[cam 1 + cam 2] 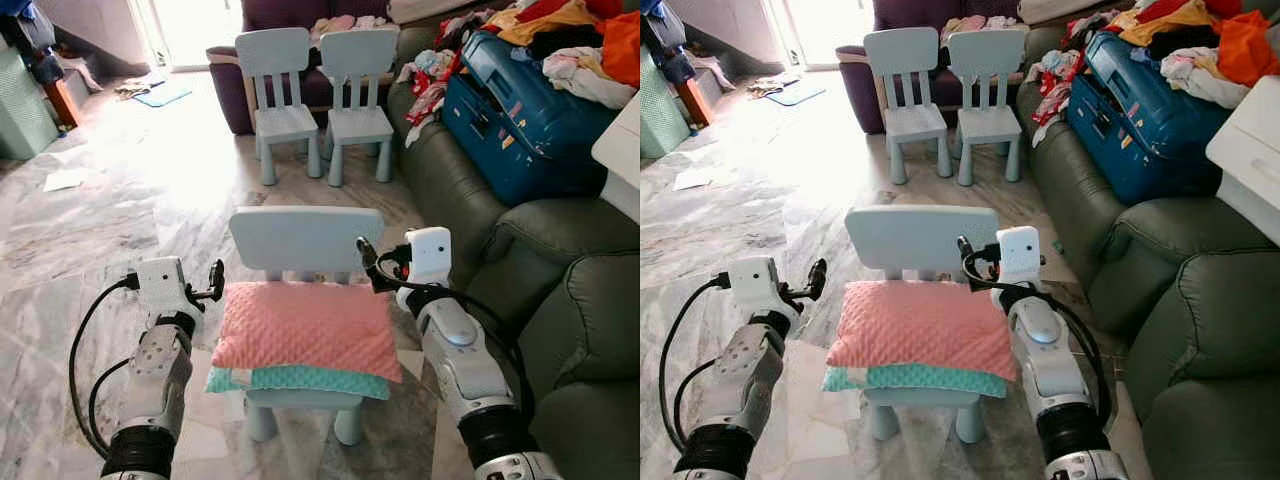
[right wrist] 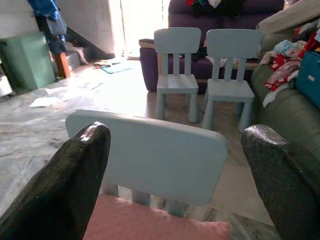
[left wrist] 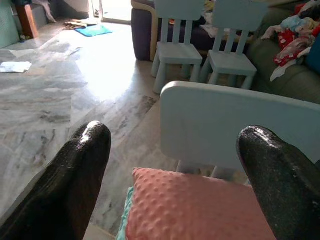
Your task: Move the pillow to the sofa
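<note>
Two cushions lie stacked on the seat of a small pale-blue chair (image 1: 305,240): a pink pillow (image 1: 305,328) with a nubbly dotted surface, and a teal one (image 1: 300,380) of what looks like the same fabric beneath it. The pink pillow is a soft rectangle, its long axis running across the seat, parallel to the chair's backrest. The left gripper (image 1: 216,280) hovers just beside its left end and the right gripper (image 1: 368,262) by its right rear corner, both with fingers spread apart, holding nothing. A green leather sofa (image 1: 470,210) stands to the right, bearing a blue suitcase (image 1: 515,125) and heaped clothes.
</note>
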You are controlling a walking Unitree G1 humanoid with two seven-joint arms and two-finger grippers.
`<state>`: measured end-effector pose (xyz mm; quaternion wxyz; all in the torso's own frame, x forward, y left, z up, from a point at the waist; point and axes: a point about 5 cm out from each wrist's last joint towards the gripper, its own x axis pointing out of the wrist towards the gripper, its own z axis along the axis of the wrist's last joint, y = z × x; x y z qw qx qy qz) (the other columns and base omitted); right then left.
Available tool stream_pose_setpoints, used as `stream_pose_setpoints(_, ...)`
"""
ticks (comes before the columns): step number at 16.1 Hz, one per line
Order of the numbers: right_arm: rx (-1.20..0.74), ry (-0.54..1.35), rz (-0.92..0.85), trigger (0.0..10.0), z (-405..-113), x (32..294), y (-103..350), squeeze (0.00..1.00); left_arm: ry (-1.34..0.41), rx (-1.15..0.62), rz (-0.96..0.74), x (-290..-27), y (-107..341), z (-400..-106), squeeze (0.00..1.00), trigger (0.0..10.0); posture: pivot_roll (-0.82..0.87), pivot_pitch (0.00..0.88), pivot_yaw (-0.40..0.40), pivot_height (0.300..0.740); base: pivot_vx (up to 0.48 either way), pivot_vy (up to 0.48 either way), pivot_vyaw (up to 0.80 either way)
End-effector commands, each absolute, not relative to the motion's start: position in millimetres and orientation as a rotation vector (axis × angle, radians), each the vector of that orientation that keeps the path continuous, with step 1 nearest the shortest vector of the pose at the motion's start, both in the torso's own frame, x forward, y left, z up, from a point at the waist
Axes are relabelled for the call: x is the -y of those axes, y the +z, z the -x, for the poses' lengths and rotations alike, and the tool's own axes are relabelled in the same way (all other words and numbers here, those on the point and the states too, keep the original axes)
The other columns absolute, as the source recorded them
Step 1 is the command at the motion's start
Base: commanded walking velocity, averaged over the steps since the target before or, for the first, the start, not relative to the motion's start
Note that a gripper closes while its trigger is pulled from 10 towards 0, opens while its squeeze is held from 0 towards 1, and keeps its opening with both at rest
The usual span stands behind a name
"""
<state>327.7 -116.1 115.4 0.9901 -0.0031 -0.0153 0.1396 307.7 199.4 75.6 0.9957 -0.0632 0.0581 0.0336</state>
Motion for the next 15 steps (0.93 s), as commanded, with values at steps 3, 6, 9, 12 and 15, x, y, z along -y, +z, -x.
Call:
stream_pose_setpoints(3,0.038,0.286,-0.003,10.0,-317.4,124.4,114.0,0.0,0.033,-0.146,0.066,-211.6,63.2,-283.6,0.0,10.0,-0.13,0.047,0.031,0.74,0.0,0.0,0.0)
stream_pose_setpoints(6,0.016,0.303,-0.004,10.0,-304.6,129.3,106.4,0.0,-0.014,-0.172,0.025,-213.0,51.1,-256.5,0.0,10.0,-0.13,0.063,0.029,0.74,0.0,0.0,0.0)
stream_pose_setpoints(9,-0.006,0.32,-0.017,10.0,-290.1,132.7,102.6,0.0,-0.039,-0.199,0.016,-217.1,47.2,-227.2,0.0,10.0,-0.12,0.095,0.031,0.74,0.0,0.0,0.0)
stream_pose_setpoints(12,-0.028,0.322,-0.048,10.0,-273.0,139.4,101.8,0.0,-0.036,-0.224,0.008,-223.8,48.5,-206.4,0.0,10.0,-0.11,0.127,0.037,0.74,0.0,0.0,0.0)
stream_pose_setpoints(15,-0.051,0.318,-0.066,10.0,-258.4,143.1,101.1,0.0,-0.071,-0.224,0.005,-224.6,52.6,-194.8,0.0,10.0,-0.1,0.164,0.045,0.74,0.0,0.0,0.0)
